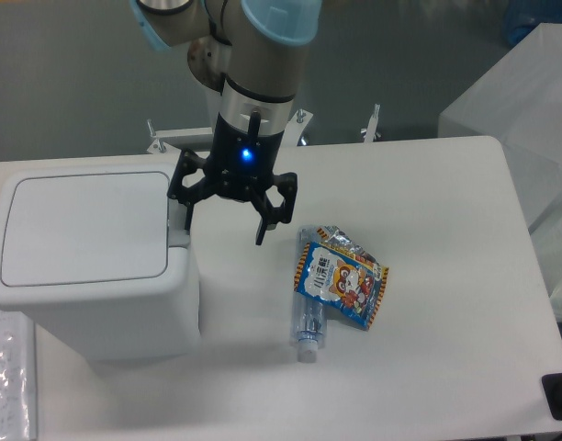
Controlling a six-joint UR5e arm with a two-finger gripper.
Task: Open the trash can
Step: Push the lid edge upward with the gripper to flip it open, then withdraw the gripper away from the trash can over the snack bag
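The trash can [88, 262] is a large white boxy bin at the left of the table, its flat lid [84, 225] down and shut. A grey tab [177, 237] shows at the lid's right edge. My gripper [224, 219] hangs just right of the bin's upper right corner, fingers spread open and pointing down, holding nothing. Its left finger [185, 209] is right next to the tab; I cannot tell whether it touches it.
A clear plastic bottle [308, 317] lies on the white table [428, 303] right of the bin, with a colourful snack bag [341, 276] lying over it. A clear wrapped object [7, 377] lies at the front left. Metal clamps [373, 124] sit at the table's back edge.
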